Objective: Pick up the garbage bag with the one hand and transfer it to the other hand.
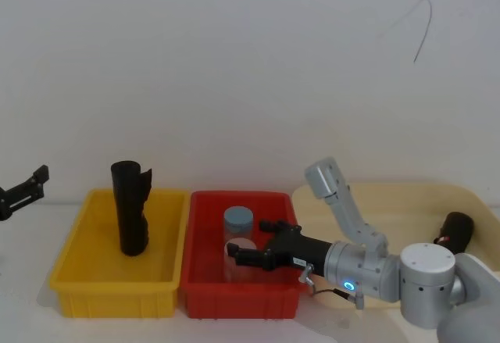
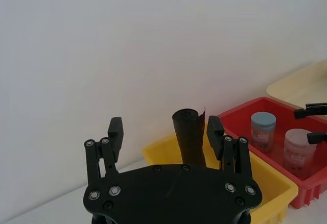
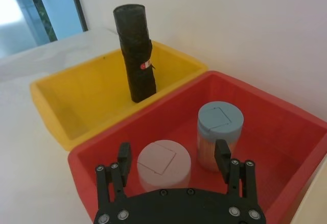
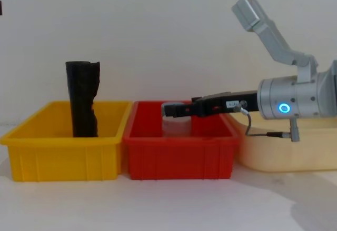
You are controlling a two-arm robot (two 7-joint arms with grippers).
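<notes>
The garbage bag, a black crinkled roll with a band and a small red mark, stands upright in the yellow bin and rises above its rim. My left gripper hovers open at the far left, apart from the bin. In the left wrist view its fingers frame the bag, which stands farther off. My right gripper reaches open over the red bin, with nothing held.
Two lidded jars stand in the red bin under the right gripper: a blue-lidded one and a pale pink-lidded one. A cream tray at the right holds another black roll. A white wall stands behind the bins.
</notes>
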